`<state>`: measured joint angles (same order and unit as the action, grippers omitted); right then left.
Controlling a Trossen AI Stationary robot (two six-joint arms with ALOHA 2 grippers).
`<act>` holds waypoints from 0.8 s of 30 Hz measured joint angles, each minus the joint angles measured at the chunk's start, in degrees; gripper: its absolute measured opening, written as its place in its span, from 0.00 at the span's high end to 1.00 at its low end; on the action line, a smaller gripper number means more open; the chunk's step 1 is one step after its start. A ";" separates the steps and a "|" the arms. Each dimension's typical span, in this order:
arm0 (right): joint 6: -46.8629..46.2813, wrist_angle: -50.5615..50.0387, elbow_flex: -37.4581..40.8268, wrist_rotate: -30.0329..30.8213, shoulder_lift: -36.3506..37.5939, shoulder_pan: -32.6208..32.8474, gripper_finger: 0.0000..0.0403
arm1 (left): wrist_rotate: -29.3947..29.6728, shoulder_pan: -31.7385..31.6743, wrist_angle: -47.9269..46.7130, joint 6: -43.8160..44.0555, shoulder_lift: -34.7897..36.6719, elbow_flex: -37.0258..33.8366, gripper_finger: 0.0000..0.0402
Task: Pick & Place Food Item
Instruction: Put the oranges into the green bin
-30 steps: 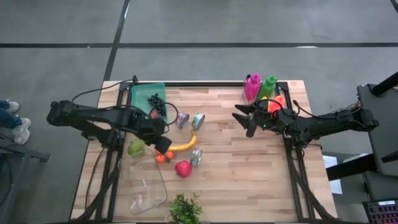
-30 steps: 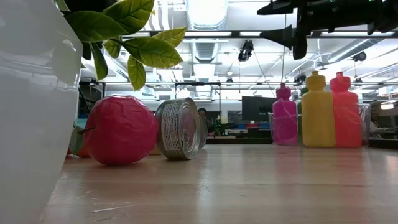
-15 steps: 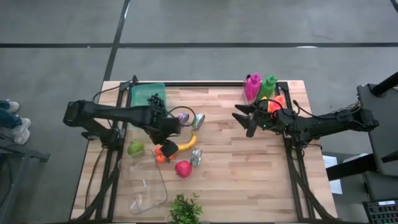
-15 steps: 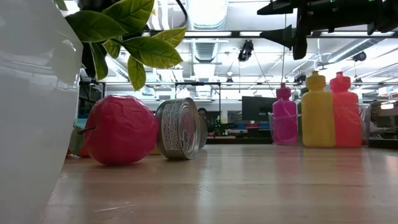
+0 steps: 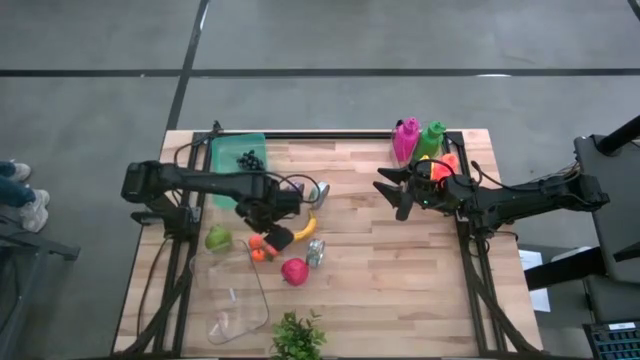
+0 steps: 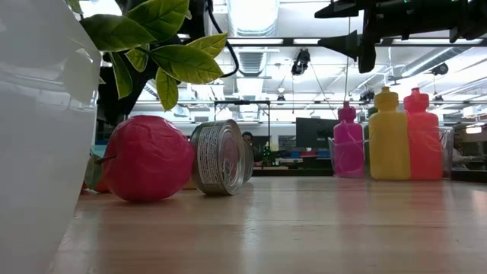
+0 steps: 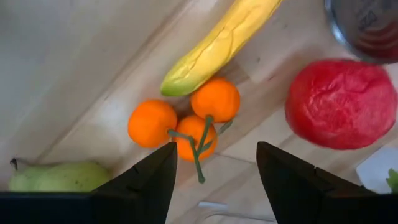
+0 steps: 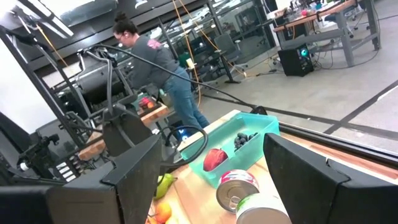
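Observation:
A bunch of three oranges point(image 7: 183, 121) on one green stem lies on the wooden table point(image 5: 400, 270), between a yellow banana point(image 7: 217, 43), a red apple point(image 7: 342, 102) and a green pear point(image 7: 56, 177). My left gripper point(image 7: 214, 171) hangs open just above the oranges point(image 5: 258, 250) and points steeply down, its fingers to either side of the stem without touching it. In the high view it point(image 5: 272, 238) stands left of the table's middle. My right gripper point(image 5: 385, 190) waits open and level at the far right, near the bottles.
A green tray point(image 5: 232, 172) with dark grapes point(image 5: 250, 160) stands at the far left. Tin cans point(image 5: 320, 190) point(image 5: 315, 252) lie near the fruit. A clear tub point(image 5: 238, 300) and a potted plant point(image 5: 298, 338) stand near the front edge. Coloured bottles point(image 5: 418, 140) stand at the far right. A person point(image 8: 155, 62) works beyond the table.
My left gripper has gone down, tipping more steeply downward, and now hangs over the oranges. The fruit has not moved.

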<state>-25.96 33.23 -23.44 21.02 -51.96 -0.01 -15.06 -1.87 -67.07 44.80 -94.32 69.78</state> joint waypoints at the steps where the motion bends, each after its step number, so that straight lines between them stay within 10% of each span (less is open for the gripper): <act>1: 0.00 -0.01 0.00 0.00 0.00 0.00 0.31 | -0.11 0.00 -0.49 0.02 0.06 0.00 0.44; 24: 0.00 0.01 0.00 0.00 0.00 -0.02 0.31 | -4.71 1.03 4.31 -0.90 -0.07 -7.56 0.44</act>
<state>-25.96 33.23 -23.44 21.02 -51.96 -0.03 -19.77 -0.84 -62.76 43.90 -94.39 62.22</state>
